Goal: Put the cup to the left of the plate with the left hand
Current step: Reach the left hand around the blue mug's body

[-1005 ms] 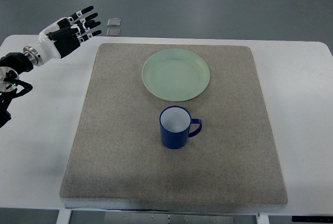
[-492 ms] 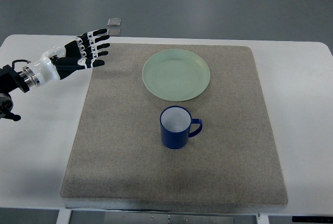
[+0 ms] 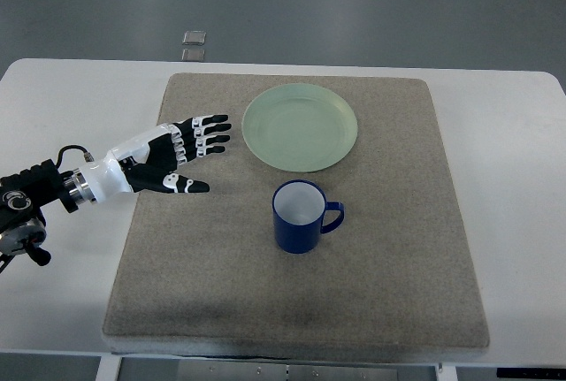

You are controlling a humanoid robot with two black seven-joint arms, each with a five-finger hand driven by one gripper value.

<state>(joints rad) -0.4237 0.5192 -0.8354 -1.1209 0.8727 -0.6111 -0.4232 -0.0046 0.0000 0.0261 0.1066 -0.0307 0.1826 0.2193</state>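
A blue cup (image 3: 301, 216) with a white inside stands upright on the grey mat (image 3: 292, 310), its handle pointing right. Just behind it lies a pale green plate (image 3: 300, 126). My left hand (image 3: 196, 151) comes in from the left edge and hovers over the mat's left part, fingers spread and holding nothing. It is left of the plate and up-left of the cup, about a hand's length from the cup. The right arm does not show.
The mat lies on a white table (image 3: 513, 178). Two small grey squares (image 3: 194, 44) sit on the floor beyond the table's far edge. Bare mat stretches left of the plate and in front of the cup.
My left hand has swung from the table's far left corner down and to the right, onto the mat toward the cup. Cup and plate have not moved.
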